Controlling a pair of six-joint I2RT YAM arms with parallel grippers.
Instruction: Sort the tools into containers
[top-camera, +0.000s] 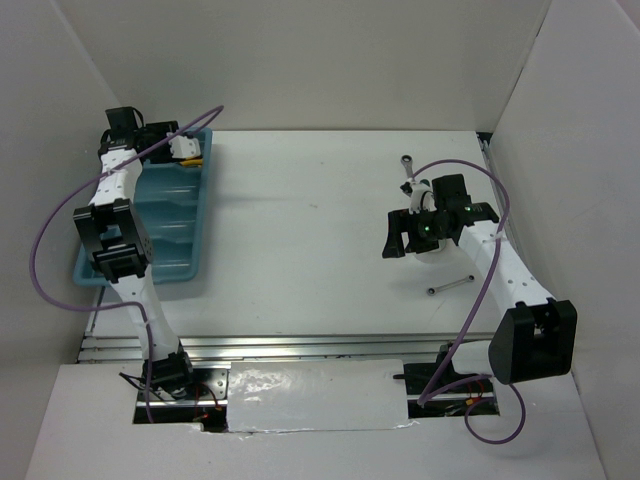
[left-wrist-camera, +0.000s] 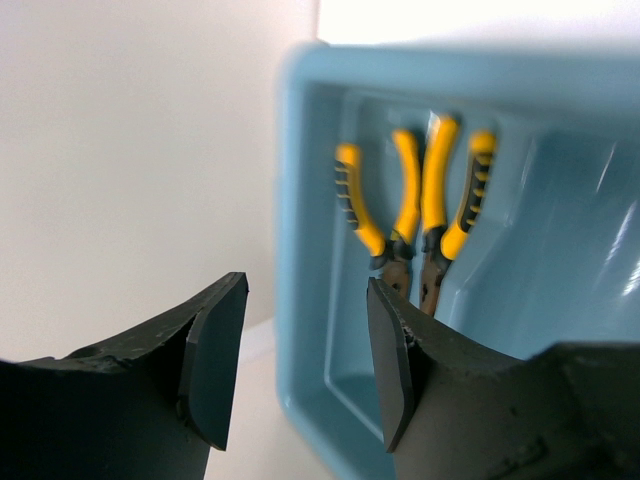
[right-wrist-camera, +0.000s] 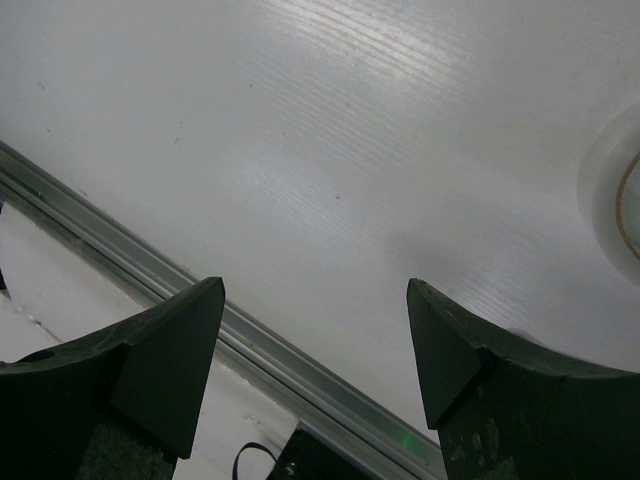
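Observation:
The light blue tray (top-camera: 170, 235) stands at the far left. Two yellow-handled pliers (left-wrist-camera: 385, 215) lie side by side in its end compartment, and a bit of yellow shows in the top view (top-camera: 196, 158). My left gripper (top-camera: 188, 150) hangs open and empty over that far end of the tray (left-wrist-camera: 310, 150), just short of the pliers (left-wrist-camera: 300, 360). My right gripper (top-camera: 398, 243) is open and empty above the bare table (right-wrist-camera: 315, 340). The white tape ring (right-wrist-camera: 612, 200) lies just beside it, partly under the arm (top-camera: 433, 253). One silver wrench (top-camera: 406, 165) lies behind the gripper and another (top-camera: 450, 284) in front. The green-handled screwdriver is mostly hidden, its end showing just behind the right gripper.
White walls close in the table at the left, back and right. A metal rail (top-camera: 300, 347) runs along the near edge and also shows in the right wrist view (right-wrist-camera: 260, 345). The left arm's elbow (top-camera: 112, 240) hangs over the tray's near half.

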